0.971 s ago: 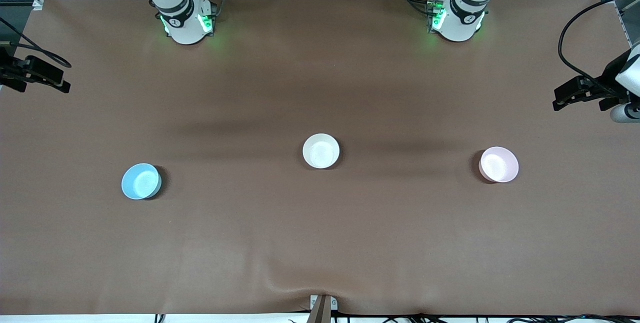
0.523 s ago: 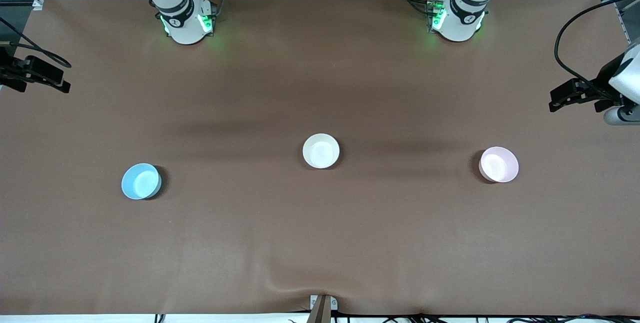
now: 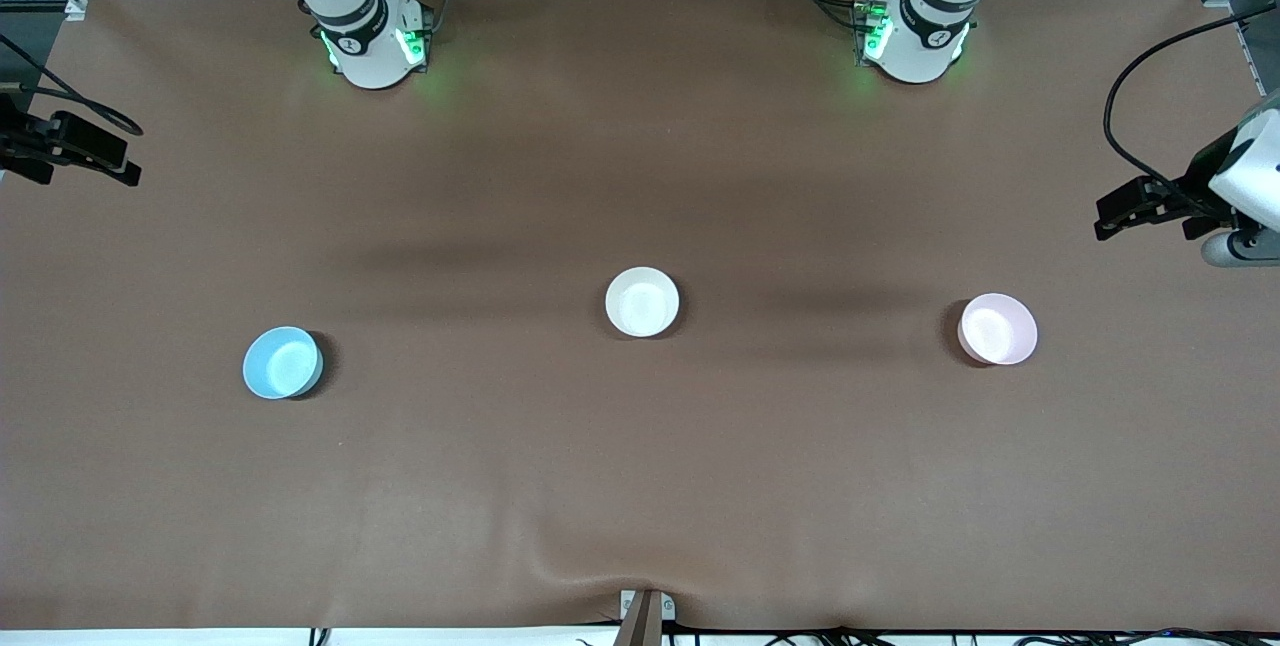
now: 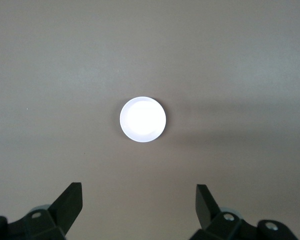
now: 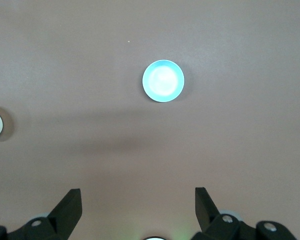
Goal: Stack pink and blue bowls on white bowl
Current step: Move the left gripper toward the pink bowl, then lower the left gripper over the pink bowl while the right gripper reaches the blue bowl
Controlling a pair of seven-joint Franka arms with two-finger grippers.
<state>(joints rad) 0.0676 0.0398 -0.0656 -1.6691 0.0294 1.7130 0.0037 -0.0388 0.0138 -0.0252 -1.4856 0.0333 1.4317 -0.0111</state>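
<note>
From where I stand, nothing is stacked yet: the white bowl (image 3: 642, 302) sits mid-surface, the pink bowl (image 3: 997, 329) well apart toward the left arm's end, the blue bowl (image 3: 283, 363) toward the right arm's end and a little nearer the front camera. The left gripper (image 4: 139, 200) hangs high with fingers spread wide, looking down on the pink bowl (washed out to white there), and seems about to descend. I would centre one finger over the rim, drop straight and pinch the wall. The right gripper (image 5: 138, 200) waits, fingers spread, above the blue bowl.
</note>
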